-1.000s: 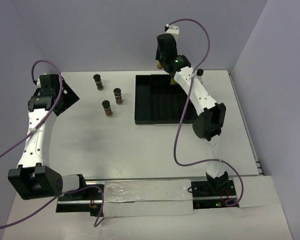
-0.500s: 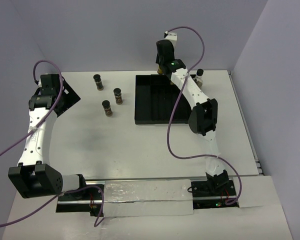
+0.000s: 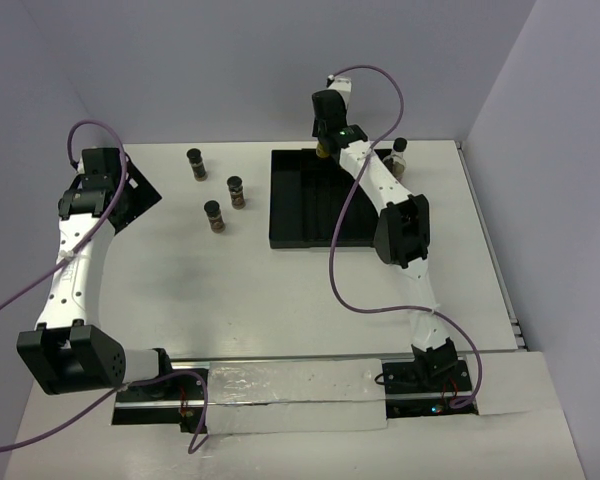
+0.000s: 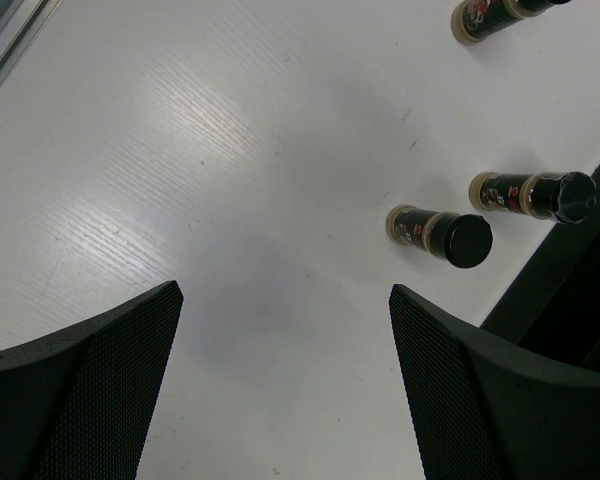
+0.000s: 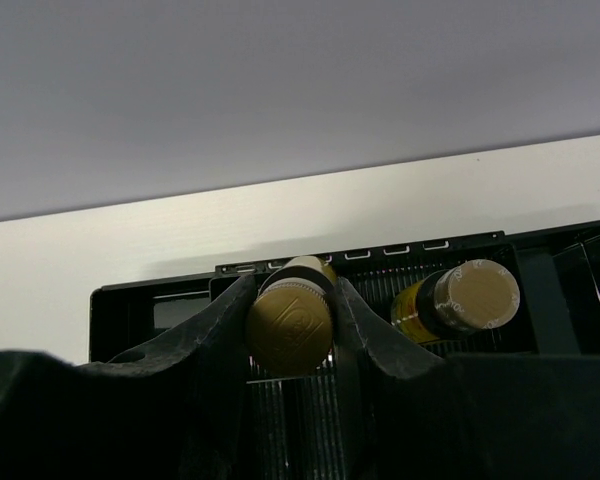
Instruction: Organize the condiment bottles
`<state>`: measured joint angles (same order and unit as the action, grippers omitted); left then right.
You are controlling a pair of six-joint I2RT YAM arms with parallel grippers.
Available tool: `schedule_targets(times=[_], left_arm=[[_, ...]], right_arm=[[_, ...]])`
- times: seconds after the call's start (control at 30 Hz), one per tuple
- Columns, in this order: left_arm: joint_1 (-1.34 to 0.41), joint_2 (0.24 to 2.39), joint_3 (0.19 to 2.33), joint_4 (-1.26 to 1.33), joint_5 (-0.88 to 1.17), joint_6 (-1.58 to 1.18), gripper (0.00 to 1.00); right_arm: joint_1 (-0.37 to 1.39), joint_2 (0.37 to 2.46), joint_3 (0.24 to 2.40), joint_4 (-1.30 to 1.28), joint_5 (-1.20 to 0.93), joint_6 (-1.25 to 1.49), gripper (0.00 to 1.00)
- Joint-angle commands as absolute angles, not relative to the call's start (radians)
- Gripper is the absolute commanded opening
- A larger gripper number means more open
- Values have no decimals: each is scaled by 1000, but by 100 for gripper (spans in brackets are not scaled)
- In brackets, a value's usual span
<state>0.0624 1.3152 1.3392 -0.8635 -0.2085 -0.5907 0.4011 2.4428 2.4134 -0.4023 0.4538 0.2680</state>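
Observation:
My right gripper (image 5: pixel 292 290) is shut on a yellow bottle with a tan cap (image 5: pixel 290 325) and holds it over the far end of the black ribbed tray (image 5: pixel 160 310). In the top view this gripper (image 3: pixel 325 145) is at the tray's far edge (image 3: pixel 290 240). A second yellow bottle (image 5: pixel 460 300) lies in the tray just to the right. Three short dark bottles (image 3: pixel 196 165) (image 3: pixel 237 190) (image 3: pixel 214 215) stand left of the tray. A pale bottle with a black cap (image 3: pixel 400 152) stands right of the tray. My left gripper (image 4: pixel 285 292) is open and empty at the far left (image 3: pixel 110 190).
In the left wrist view, the dark bottles (image 4: pixel 440 232) (image 4: pixel 535 195) (image 4: pixel 490 15) are ahead of the open fingers, with the tray's edge (image 4: pixel 570 290) at the right. The back wall rises just behind the tray. No reddish bottle shows.
My right arm's elbow has swung left and the wrist has shifted slightly at the tray's far edge, still holding the yellow bottle. The pale bottle now shows fully. The left arm has barely moved.

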Motion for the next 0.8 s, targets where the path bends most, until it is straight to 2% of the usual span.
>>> schedule_targets(times=[0.0, 0.33, 0.77], left_arm=[[67, 1325, 1353, -841, -209, -591, 93], [67, 1342, 1356, -833, -206, -595, 93], [67, 1324, 1345, -836, -212, -593, 93]], right_arm=[[400, 2442, 2424, -328, 457, 270, 9], [417, 2363, 2291, -271, 488, 270, 9], [463, 2258, 2248, -203, 563, 270, 9]])
